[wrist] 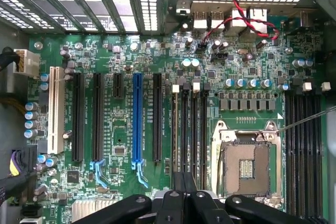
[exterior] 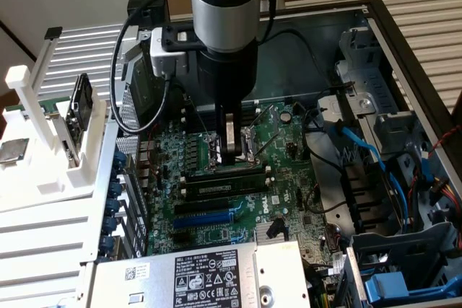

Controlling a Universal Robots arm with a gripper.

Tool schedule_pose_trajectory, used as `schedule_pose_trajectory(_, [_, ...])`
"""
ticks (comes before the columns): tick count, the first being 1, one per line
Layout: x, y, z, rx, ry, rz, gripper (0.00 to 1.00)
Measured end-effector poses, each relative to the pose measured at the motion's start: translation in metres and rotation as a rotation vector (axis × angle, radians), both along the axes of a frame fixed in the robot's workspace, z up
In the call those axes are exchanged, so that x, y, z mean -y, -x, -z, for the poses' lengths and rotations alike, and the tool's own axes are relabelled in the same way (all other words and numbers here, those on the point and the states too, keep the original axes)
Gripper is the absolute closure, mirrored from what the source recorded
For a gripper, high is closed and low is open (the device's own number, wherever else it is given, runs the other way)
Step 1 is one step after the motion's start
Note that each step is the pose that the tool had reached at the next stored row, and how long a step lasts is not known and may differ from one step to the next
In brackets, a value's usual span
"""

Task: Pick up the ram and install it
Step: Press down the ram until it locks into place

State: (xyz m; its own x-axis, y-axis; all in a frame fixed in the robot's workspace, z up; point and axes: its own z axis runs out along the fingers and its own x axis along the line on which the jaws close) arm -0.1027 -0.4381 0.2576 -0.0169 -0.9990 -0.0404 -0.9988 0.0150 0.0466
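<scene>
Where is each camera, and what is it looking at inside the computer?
Exterior view: it sits off the arm, above and beside the open computer case, looking down at the motherboard; the grey arm and its gripper hang over the CPU socket.
Wrist view: it rides on the arm's wrist, looking straight down at the motherboard; the black gripper pokes in at the edge, beside the CPU socket.
Both views share the motherboard, the CPU socket, the blue expansion slot and the gripper.

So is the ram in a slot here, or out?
In. The ram stands upright in a memory slot on the motherboard, with the hand right above it. Whether it's fully latched, cannot tell.
</scene>
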Motion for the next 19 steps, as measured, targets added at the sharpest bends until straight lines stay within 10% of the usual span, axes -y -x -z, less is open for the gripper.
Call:
schedule_pose_trajectory(12, [0.0002,0.0,-0.0071,0.0,-0.0028,0.0,0.9])
schedule_pose_trajectory(19, [0.0002,0.0,-0.007,0.0001,-0.0035,0.098,0.9])
